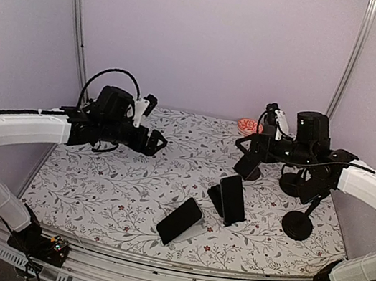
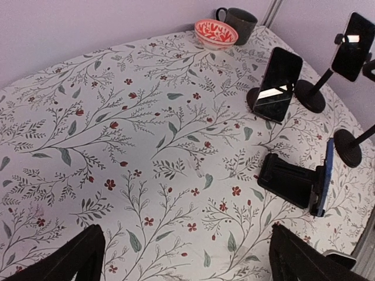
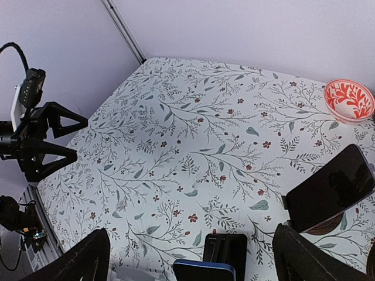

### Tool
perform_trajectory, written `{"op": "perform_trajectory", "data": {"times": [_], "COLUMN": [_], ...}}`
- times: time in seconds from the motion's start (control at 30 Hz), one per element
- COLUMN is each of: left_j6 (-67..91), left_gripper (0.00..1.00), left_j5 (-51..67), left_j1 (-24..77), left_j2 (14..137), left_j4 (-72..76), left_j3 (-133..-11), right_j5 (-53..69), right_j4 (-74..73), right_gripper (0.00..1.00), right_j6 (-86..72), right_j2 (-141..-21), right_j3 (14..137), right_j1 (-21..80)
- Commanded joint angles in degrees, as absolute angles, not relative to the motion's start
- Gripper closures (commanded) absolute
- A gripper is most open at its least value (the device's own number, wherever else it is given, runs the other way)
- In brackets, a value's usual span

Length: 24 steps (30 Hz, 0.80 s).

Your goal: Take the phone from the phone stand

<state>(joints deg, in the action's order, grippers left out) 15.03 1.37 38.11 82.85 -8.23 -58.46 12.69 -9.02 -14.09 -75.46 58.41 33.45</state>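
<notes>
Several dark phones stand on stands. One leans on a light stand (image 1: 179, 220) at the front. A blue-edged phone (image 1: 232, 198) rests on a black folding stand (image 2: 285, 180); its top edge shows in the right wrist view (image 3: 203, 270). A third phone (image 1: 247, 165) sits on a round-base stand and also shows in the left wrist view (image 2: 279, 84) and the right wrist view (image 3: 329, 196). My left gripper (image 1: 157, 142) is open and empty above the cloth, left of the phones (image 2: 187, 257). My right gripper (image 1: 245, 149) is open and empty above the phones (image 3: 190, 260).
A red patterned bowl (image 2: 216, 33) and a dark mug (image 2: 237, 22) stand at the back. Another phone on a pole stand (image 2: 353, 38) and further round-base pole stands (image 1: 297, 225) crowd the right side. The floral cloth (image 1: 107, 184) covers the table.
</notes>
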Motion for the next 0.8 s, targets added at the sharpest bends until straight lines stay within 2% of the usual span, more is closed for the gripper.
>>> {"op": "perform_trajectory", "data": {"times": [0.0,0.33,0.77], "left_j6": [11.20,5.46,5.93], "left_gripper": [0.01,0.01,0.01], "left_j5": [6.52,10.42,6.37], "left_j1": [38.58,44.82,57.19], "left_j2": [80.05,75.54,75.47], "left_j4": [-7.20,-5.57,3.30], "left_j3": [-57.81,-53.09,-41.93], "right_j5": [14.04,17.39,18.63], "right_j4": [-6.25,-4.64,-2.64], "right_gripper": [0.01,0.01,0.01], "right_j6": [-12.81,-10.23,-8.91], "right_j2": [-72.63,-69.62,-64.97], "right_j3": [57.62,56.23,53.54], "right_j1": [32.81,32.78,32.82]}}
